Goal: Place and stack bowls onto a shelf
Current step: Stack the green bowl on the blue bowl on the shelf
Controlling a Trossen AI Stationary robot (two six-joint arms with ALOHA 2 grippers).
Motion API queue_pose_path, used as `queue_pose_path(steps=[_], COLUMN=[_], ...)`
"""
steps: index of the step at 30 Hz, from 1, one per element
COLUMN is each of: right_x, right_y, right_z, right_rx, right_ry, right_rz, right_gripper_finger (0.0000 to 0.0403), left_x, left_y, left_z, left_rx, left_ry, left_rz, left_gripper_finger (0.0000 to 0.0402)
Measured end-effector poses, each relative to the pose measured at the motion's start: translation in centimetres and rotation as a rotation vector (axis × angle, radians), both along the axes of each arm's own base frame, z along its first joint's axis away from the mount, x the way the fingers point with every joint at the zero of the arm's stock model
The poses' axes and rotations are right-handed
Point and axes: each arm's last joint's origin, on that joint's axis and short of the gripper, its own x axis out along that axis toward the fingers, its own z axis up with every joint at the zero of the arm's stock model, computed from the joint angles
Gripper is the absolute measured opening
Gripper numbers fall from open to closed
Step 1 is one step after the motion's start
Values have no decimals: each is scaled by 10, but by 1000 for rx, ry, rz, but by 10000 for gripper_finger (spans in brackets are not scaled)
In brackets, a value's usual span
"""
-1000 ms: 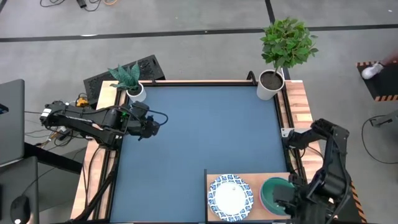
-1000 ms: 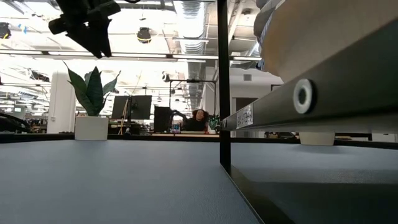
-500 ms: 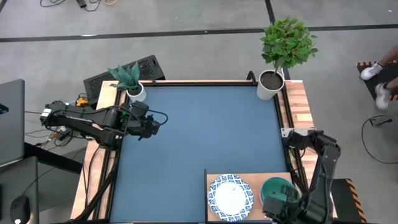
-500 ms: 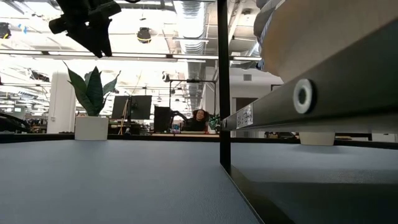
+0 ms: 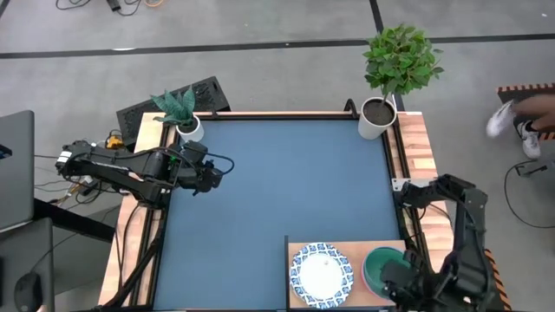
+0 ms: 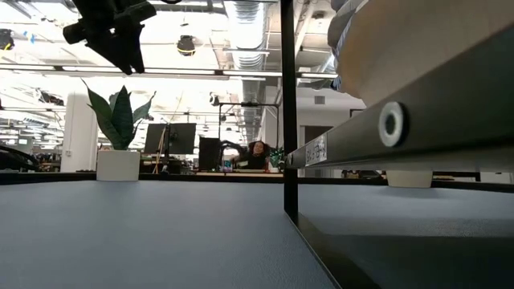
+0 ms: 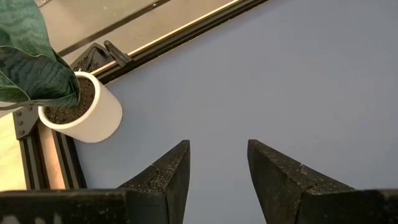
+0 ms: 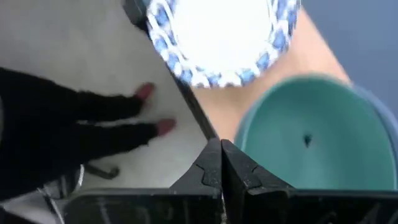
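Shelf [image 5: 347, 246] at counter's [image 5: 277, 173] five o'clock corner, long axis three-to-nine; white plate [image 5: 322, 275] beside green bowl [image 5: 384, 264] at its three o'clock, both mouth up. Right hand [image 8: 221, 163] pressed together, empty, by green bowl's [image 8: 314, 138] rim: seen from above and from right wrist. Left hand [image 7: 217, 163] spread, nine o'clock edge, near plant pot [image 7: 84, 113].

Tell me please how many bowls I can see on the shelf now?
2. A white plate with a blue patterned rim sits left on the shelf; a green bowl sits right, stacked in another bowl, by the right gripper. Stacked bowls underneath may be hidden.
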Motion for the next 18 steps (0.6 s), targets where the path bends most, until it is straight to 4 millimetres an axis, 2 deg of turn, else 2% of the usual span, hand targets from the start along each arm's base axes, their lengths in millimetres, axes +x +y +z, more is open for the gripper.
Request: queue_pose_path(steps=[7, 12, 15, 18], right_x=[9, 11, 12, 12], right_y=[22, 33, 33, 26], right_z=[-41, -58, -58, -39], right_rx=[-69, -111, -105, -87], right_ry=[154, 185, 179, 53], right_rz=[1, 5, -27, -48], right_gripper_finger=[17, 17, 17, 17], left_x=[0, 0, 0, 0], left_y=[0, 0, 0, 0], left_z=[0, 0, 0, 0], left_rx=[13, 15, 14, 15], left_ry=[4, 3, 0, 0], left_rz=[-1, 0, 0, 0], left_gripper_finger=[147, 147, 147, 147])
